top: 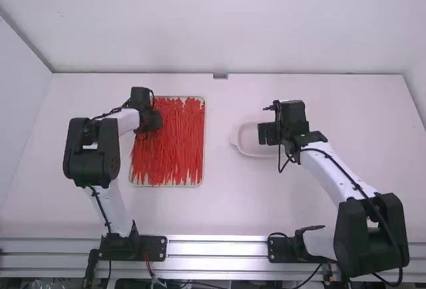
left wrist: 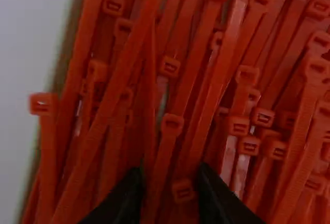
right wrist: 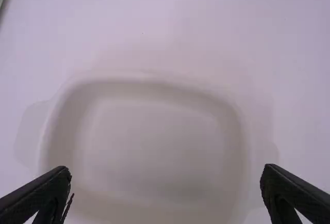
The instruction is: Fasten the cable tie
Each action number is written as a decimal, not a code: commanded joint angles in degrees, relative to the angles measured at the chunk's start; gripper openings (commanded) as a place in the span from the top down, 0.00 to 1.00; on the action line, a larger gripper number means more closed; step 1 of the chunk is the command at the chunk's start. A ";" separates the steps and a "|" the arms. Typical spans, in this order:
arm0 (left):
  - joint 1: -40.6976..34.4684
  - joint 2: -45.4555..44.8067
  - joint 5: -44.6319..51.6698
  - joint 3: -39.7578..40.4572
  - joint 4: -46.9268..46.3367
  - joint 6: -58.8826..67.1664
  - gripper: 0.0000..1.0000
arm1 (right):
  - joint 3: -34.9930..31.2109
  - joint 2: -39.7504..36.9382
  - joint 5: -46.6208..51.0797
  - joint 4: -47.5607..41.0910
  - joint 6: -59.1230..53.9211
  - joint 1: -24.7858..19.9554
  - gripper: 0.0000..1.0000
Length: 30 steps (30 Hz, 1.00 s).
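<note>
1. Ties [top: 174,144]: red, heaped on tray [top: 166,184], counter's [top: 266,189] left half
2. Left pincer [left wrist: 170,171]: released, down in heap's far left corner, ties between fingers [left wrist: 129,198]
3. Right pincer [right wrist: 165,170]: released wide, above white dish [right wrist: 154,82]

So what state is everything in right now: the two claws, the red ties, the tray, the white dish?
left gripper: open, fingers lowered into the pile, ties between them.
right gripper: open wide, above the dish, holding nothing.
cable ties: loose and straight, heaped together, none visibly looped shut.
tray: lying flat, covered with the ties.
dish: upright, empty.
</note>
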 commanded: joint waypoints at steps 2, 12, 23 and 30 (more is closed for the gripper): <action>-0.07 0.77 0.39 0.70 -0.52 -0.83 0.72 | 1.68 0.20 0.00 0.15 0.11 0.11 0.02; 0.22 0.77 0.37 4.46 -4.74 -0.83 0.68 | 1.68 0.20 -0.02 0.13 0.11 0.11 0.02; -0.33 0.77 0.39 6.38 -8.37 -1.66 0.75 | 1.68 0.20 0.00 -0.09 0.09 0.11 0.02; -0.55 0.77 0.42 5.03 -7.80 -1.70 0.76 | 1.68 0.20 -0.02 -0.09 0.11 0.11 0.02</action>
